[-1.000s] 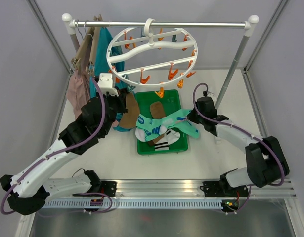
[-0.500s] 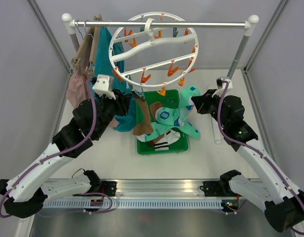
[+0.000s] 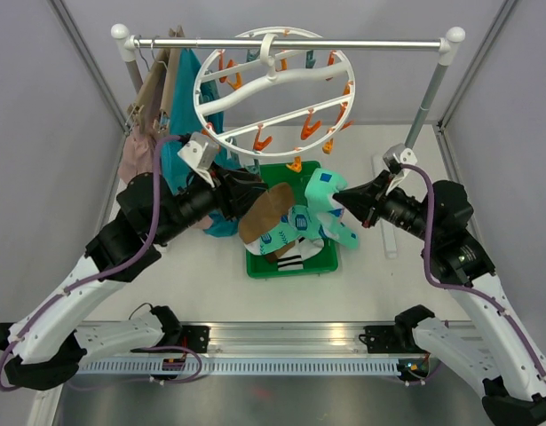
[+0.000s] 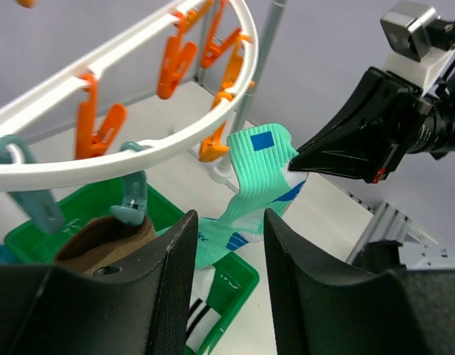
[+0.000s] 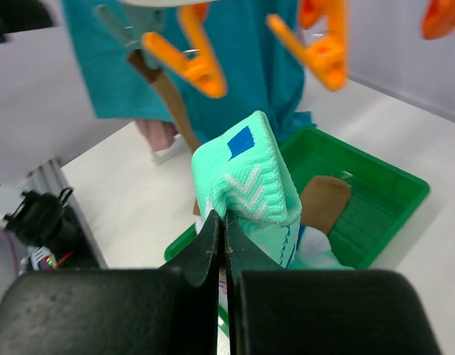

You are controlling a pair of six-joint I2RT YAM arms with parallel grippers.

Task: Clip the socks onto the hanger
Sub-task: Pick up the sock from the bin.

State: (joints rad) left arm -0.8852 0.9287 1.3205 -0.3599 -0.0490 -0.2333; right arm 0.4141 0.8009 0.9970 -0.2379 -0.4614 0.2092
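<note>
The white ring hanger (image 3: pixel 273 78) with orange and teal pegs hangs from the rail. A brown sock (image 3: pixel 265 211) hangs under its near rim, pinched by a teal peg (image 4: pixel 131 201). My left gripper (image 3: pixel 255 188) sits just beside that sock, open, with nothing between its fingers (image 4: pixel 172 266). My right gripper (image 3: pixel 337 197) is shut on the cuff of a mint-teal sock (image 3: pixel 321 191), holding it up above the green tray (image 3: pixel 330 257). That sock (image 5: pixel 249 174) hangs from my right gripper (image 5: pixel 221 222), below the orange pegs. More socks lie in the tray, one white with black stripes (image 3: pixel 290 260).
A teal garment (image 3: pixel 188 80) and a pink-beige garment (image 3: pixel 135 164) hang on slim tan hangers at the rail's left end, close behind my left arm. The rail's right post (image 3: pixel 423 111) stands behind my right arm. Another brown sock (image 5: pixel 325 203) lies in the tray (image 5: pixel 393 194).
My left gripper has opened and let go of the brown sock, which now hangs from the teal peg. My right arm has lifted the mint-teal sock out of the tray toward the hanger.
</note>
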